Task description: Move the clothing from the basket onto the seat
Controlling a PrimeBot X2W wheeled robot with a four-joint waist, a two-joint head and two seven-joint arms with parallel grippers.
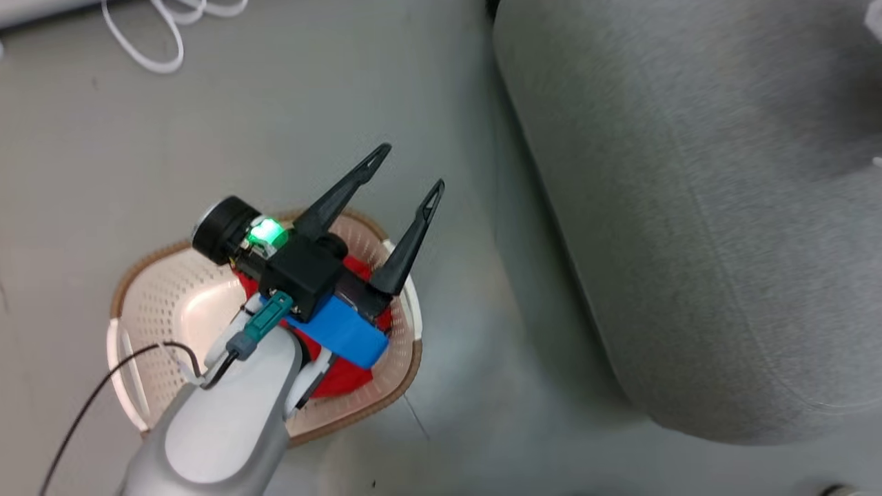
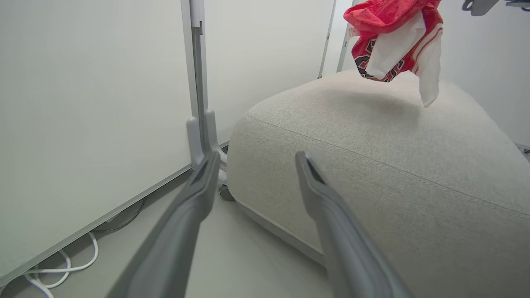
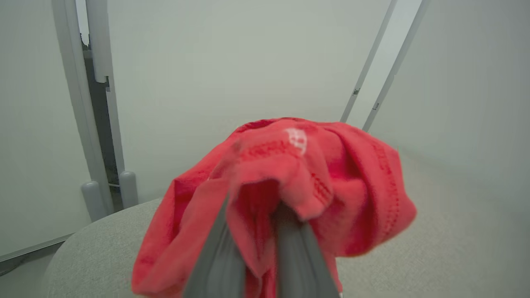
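Pale wall panels (image 3: 248, 62) behind, right gripper (image 3: 254, 207) pinches a red garment (image 3: 331, 165) over the seat (image 3: 455, 248) while more clothing (image 1: 342, 382) lies in the basket (image 1: 148, 260) beneath the spread left gripper (image 1: 410, 167).

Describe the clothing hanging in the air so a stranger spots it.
Find the grey sofa. Above it hangs a bunched red garment, gripped by the right tool. Unlike the red clothes in the basket, it shows white panels and dark print.

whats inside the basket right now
Red clothing lies in the basket, toward its right; bare cream bottom shows at left. The left arm covers the middle, so the garment count is hidden.
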